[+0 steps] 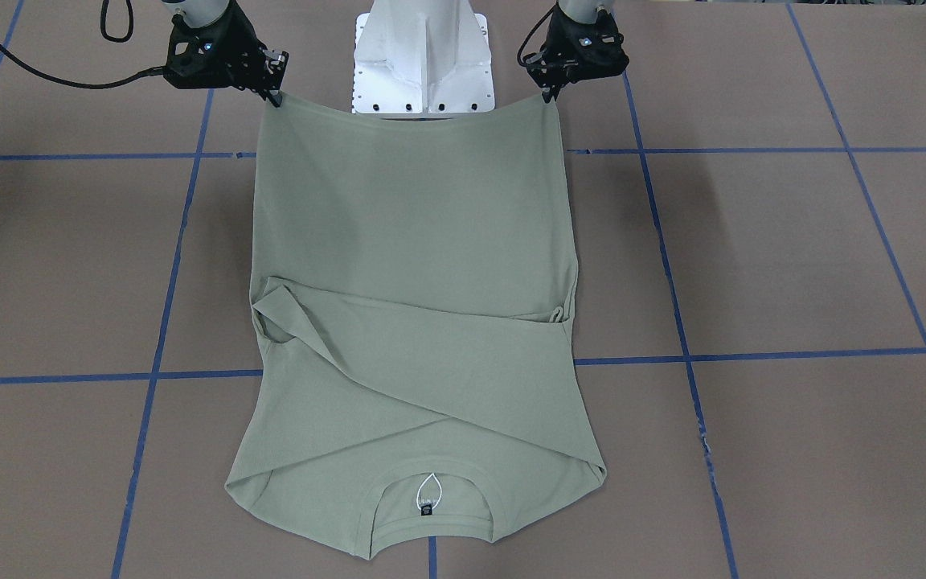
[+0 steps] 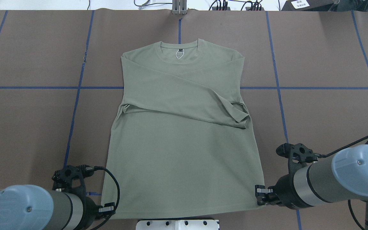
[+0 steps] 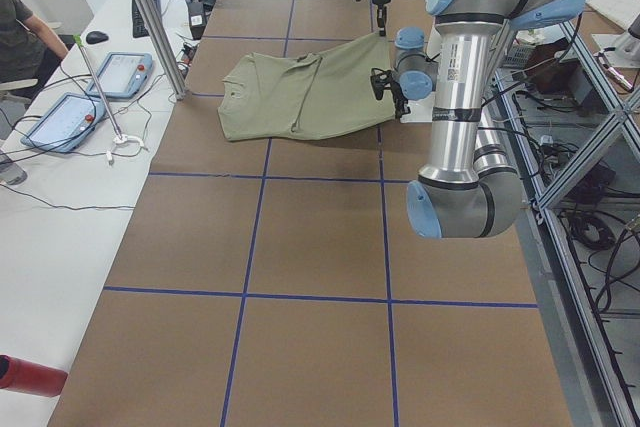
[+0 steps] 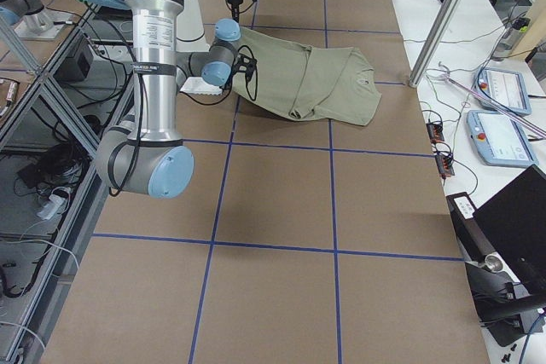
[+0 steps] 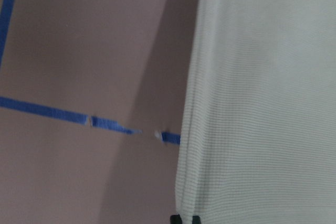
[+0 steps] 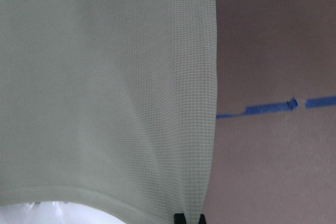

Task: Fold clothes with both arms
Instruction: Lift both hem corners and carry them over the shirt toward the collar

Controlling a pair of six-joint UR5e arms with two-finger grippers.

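The clothes are one sage-green shirt [image 1: 415, 241] lying face up, collar and neck label [image 1: 428, 507] at the far end, both sleeves crossed over its front. My left gripper [image 1: 547, 96] is shut on one hem corner and my right gripper [image 1: 274, 98] is shut on the other. The hem hangs raised between them in front of the base. From overhead the shirt [image 2: 184, 150] spans between the left gripper [image 2: 109, 209] and the right gripper [image 2: 259, 195]. In each wrist view the cloth [image 5: 262, 103] [image 6: 105, 77] runs into closed fingertips at the bottom edge.
The white pedestal base [image 1: 423, 56] stands just behind the raised hem. Blue tape lines [image 1: 752, 150] grid the brown table. A side desk with tablets [image 3: 65, 119], a person [image 3: 20, 32], a slanted pole [image 3: 150, 17] and a red cylinder [image 3: 25, 375] lie past the table's far edge.
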